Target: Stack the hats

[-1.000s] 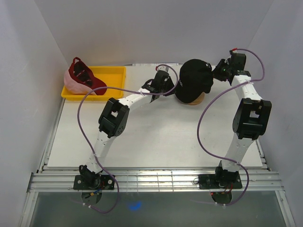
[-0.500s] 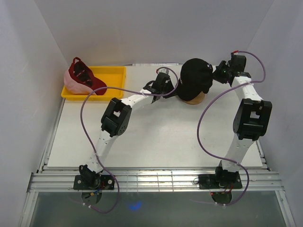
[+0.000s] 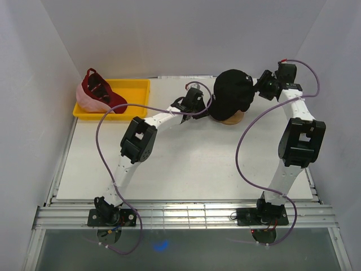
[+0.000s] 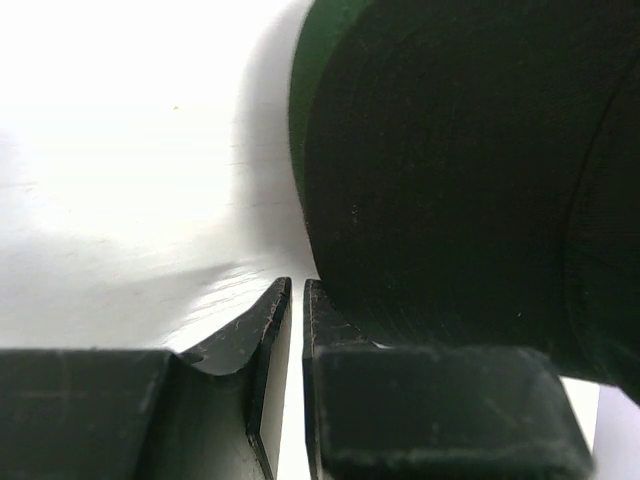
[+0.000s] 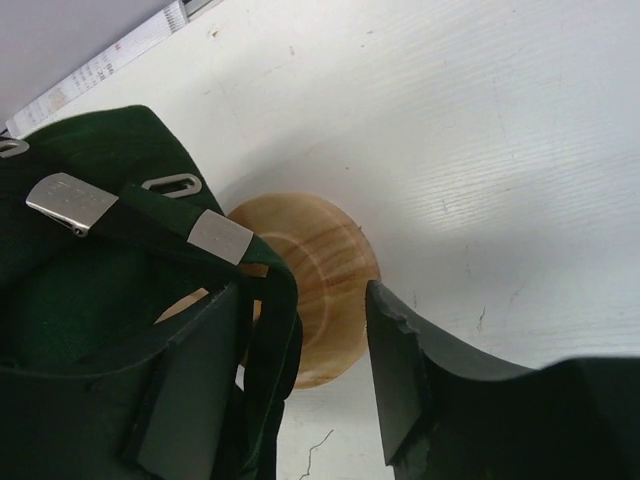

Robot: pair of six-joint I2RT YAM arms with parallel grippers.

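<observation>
Right gripper (image 5: 300, 340) has opened beside the dark green buckle-backed hat (image 5: 90, 150); left gripper (image 4: 297, 300) sits nearly closed.

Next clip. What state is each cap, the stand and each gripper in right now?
dark cap: seated on the wooden stand.
red cap: resting on the pink cap, at the yellow tray's left end.
left gripper: nearly shut, beside the dark cap's brim.
right gripper: open, at the cap's rear strap.
</observation>
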